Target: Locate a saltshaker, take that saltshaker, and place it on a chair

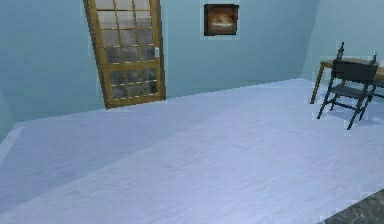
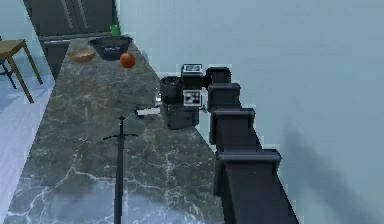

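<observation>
Checking the grasp before any lift. Nearest on the marble table lies a dark long-handled utensil; route the arm clear of it. Further out, the claw sits at a small pale thing, probably the saltshaker, resting on the table. Can't tell claw width, or whether it holds anything. Raise straight up, slow. Beyond: red ball, dark bowl. Target chair is well apart, so retract before driving.
</observation>
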Robot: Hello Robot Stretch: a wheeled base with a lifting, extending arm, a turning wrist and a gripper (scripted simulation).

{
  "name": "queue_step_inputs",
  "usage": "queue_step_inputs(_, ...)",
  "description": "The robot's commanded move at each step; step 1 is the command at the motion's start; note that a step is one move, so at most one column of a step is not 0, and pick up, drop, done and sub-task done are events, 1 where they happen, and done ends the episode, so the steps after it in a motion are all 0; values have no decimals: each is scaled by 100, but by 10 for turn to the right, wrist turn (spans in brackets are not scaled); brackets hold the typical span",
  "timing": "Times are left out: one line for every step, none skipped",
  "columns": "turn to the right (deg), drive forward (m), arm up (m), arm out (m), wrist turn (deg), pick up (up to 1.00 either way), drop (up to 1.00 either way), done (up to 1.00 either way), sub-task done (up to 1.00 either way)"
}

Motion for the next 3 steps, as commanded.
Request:
queue_step_inputs(0,0,0,0,-450,0,0,0,0)
queue_step_inputs(0,0,0,0,-450,0,0,0,0)
queue_step_inputs(0,0,0,0,-180,0,0,0,0)
